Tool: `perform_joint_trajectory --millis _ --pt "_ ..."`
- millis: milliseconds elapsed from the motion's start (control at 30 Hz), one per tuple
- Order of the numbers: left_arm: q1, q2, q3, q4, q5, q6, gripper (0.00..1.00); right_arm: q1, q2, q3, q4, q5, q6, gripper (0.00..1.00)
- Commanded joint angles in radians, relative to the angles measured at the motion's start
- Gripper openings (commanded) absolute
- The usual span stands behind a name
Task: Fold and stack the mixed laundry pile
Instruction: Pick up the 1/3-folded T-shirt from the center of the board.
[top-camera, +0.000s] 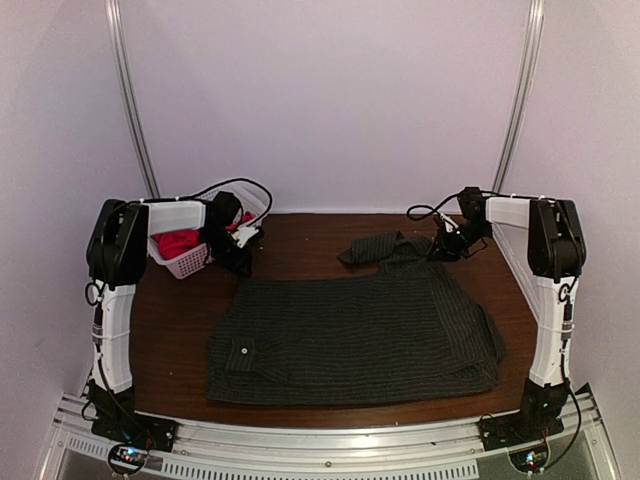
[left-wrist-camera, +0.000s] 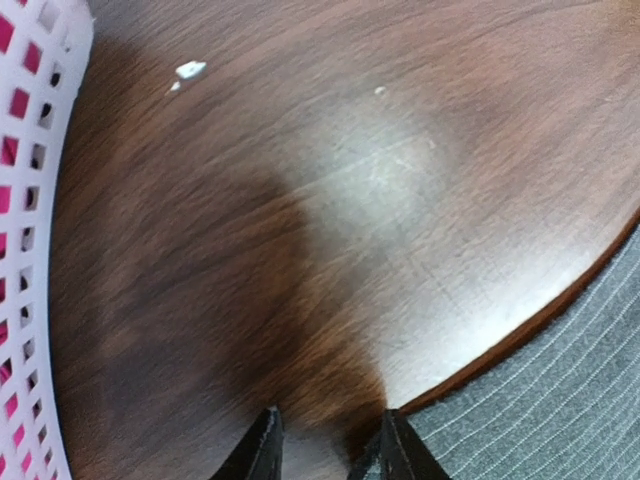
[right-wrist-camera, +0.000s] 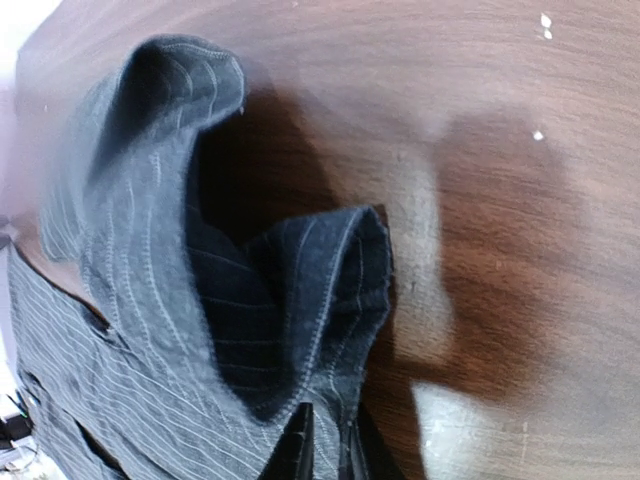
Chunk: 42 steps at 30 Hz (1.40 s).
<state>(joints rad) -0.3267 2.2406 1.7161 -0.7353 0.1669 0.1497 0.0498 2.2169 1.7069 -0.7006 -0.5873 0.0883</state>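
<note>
1. The worktop (top-camera: 300, 235) is carrying the pinstriped shirt (top-camera: 350, 340), which is lying spread flat, long axis left to right, collar (top-camera: 375, 248) far-right.
2. The red T-shirt (top-camera: 178, 242) is sitting in the basket (top-camera: 185, 265), far-left.
3. The right gripper (right-wrist-camera: 325, 450) is pinching the collar's cloth, jaws nearly together.
4. The left gripper (left-wrist-camera: 330, 440) is hovering over bare wood with its jaws apart, and the shirt's edge is lying just to its right.

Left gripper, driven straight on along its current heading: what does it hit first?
Bare wooden table, most likely; the left gripper points at open wood between the white lattice basket and the pinstriped shirt. Depth is unclear.
</note>
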Motion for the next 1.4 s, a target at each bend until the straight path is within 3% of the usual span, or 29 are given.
perform_joint_trajectory --millis 0,467,733,867,1167,1367 --pt "0.012 0.022 0.027 -0.011 0.094 0.044 0.36 -0.009 -0.005 0.039 0.000 -0.030 0.015 0.23" --pt "0.012 -0.009 -0.040 -0.044 0.022 0.068 0.36 -0.013 0.076 0.103 -0.074 -0.028 0.001 0.24" --pt "0.020 -0.027 -0.076 -0.087 0.043 0.068 0.35 -0.012 0.075 0.113 -0.092 -0.032 -0.011 0.18" --pt "0.021 -0.036 -0.100 -0.086 0.045 0.063 0.28 -0.011 0.076 0.115 -0.094 -0.041 -0.015 0.01" --pt "0.034 -0.061 -0.066 -0.065 0.057 0.060 0.00 -0.012 0.041 0.125 -0.092 -0.049 -0.012 0.00" --pt "0.035 -0.100 -0.060 -0.006 0.093 0.056 0.00 -0.018 0.005 0.136 -0.091 -0.043 -0.009 0.00"
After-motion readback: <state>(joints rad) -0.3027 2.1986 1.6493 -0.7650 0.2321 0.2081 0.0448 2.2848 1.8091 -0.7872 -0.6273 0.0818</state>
